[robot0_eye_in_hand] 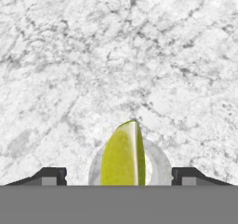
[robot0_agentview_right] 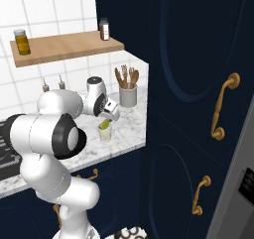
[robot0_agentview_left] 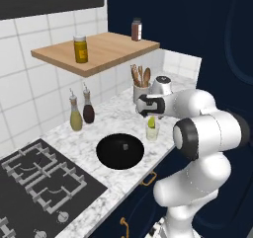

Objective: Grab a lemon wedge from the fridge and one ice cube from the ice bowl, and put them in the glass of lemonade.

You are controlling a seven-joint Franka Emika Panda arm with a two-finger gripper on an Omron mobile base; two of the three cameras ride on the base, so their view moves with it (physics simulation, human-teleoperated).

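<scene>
Marble counter [robot0_agentview_left: 116,118], navy cabinets behind. Gripper [robot0_eye_in_hand: 119,176] hangs over glass of lemonade [robot0_agentview_left: 152,129], jaws spread wide; lemon wedge [robot0_eye_in_hand: 123,154] sits free inside rim. Lift straight up, avoid tipping.

Two spouted bottles [robot0_agentview_left: 82,111] stand on the marble counter [robot0_agentview_left: 59,138] beside the black stove top [robot0_agentview_left: 42,180]. A utensil holder [robot0_agentview_left: 141,90] sits beneath the wooden shelf [robot0_agentview_left: 104,48].

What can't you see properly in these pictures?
- Lemon wedge: its lower end is cut off at the bottom of the hand view; whether it has dropped fully into the glass can't be told.
- Lemonade: too small in the left base view to judge its level in the glass.
- Ice in the bowl: one tiny speck, too small to identify.
- Fridge: cut off by the right base view's edge.
</scene>
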